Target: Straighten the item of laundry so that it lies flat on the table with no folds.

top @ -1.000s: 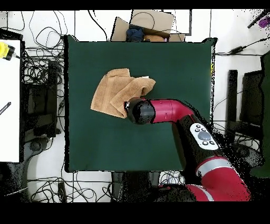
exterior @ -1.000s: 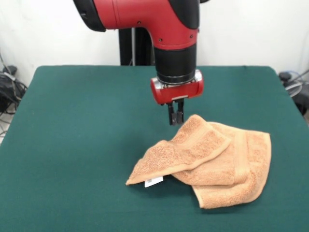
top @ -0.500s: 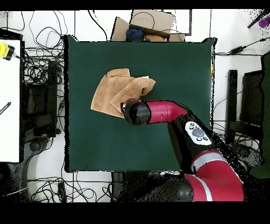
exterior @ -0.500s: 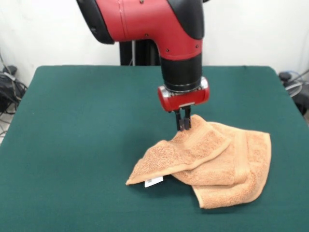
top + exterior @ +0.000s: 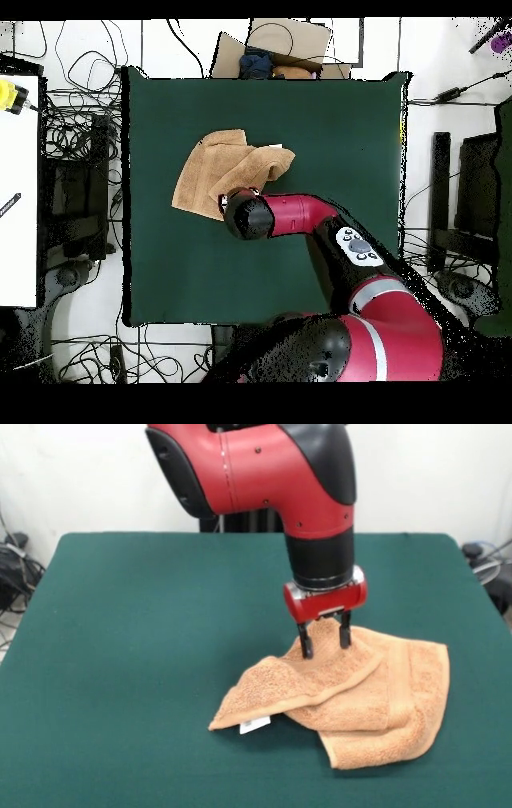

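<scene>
- A large rectangular table with a dark green felt-like top is filling most of the front view, with a plain white wall behind it; from above, tangled cables are lying on the floor around it.
- A light orange-tan terry towel is lying crumpled on the table, toward the right in the front view, folded over itself in several layers, so it is far from flat.
- A small white tag is peeking out under the towel's left pointed corner.
- The red and black robot arm's gripper is hanging straight down over the towel's top folded flap, its two dark fingers standing apart and straddling the raised edge, tips touching or just above the cloth; this looks like positioning to pinch that flap and peel it open.
- Nothing is being gripped yet, as far as can be seen.
- In the overhead view the arm's wrist is covering the gripper and part of the towel.
- How many layers lie underneath cannot be told.
</scene>
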Action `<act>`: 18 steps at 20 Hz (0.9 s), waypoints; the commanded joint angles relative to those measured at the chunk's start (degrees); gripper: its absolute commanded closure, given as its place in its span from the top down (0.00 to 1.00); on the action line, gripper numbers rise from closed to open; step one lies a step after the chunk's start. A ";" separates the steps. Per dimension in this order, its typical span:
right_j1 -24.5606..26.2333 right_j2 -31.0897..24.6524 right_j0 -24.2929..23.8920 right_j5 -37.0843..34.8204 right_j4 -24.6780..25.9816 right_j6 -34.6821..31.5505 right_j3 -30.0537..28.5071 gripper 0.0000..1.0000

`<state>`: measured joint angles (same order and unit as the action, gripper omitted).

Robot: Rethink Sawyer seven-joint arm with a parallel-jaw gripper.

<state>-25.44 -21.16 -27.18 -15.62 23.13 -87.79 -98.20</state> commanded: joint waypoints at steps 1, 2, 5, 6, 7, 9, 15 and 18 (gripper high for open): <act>1.73 0.08 1.17 2.08 1.55 -5.61 0.43 1.00; 1.85 -0.17 0.86 2.25 1.60 -5.40 0.26 1.00; 1.91 -0.64 0.39 1.75 1.36 -5.01 0.33 1.00; 1.82 -0.45 0.57 1.50 1.23 -5.15 0.38 1.00; 1.95 -0.41 0.63 0.95 0.85 -5.26 0.71 1.00; 3.11 -0.65 0.35 0.91 0.68 -5.12 1.18 1.00; 10.53 0.09 0.19 5.52 3.68 -3.53 5.66 1.00; 13.92 0.39 0.30 7.78 4.99 -2.77 7.85 1.00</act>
<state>-22.50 -21.15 -27.39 -14.47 23.07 -87.80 -97.07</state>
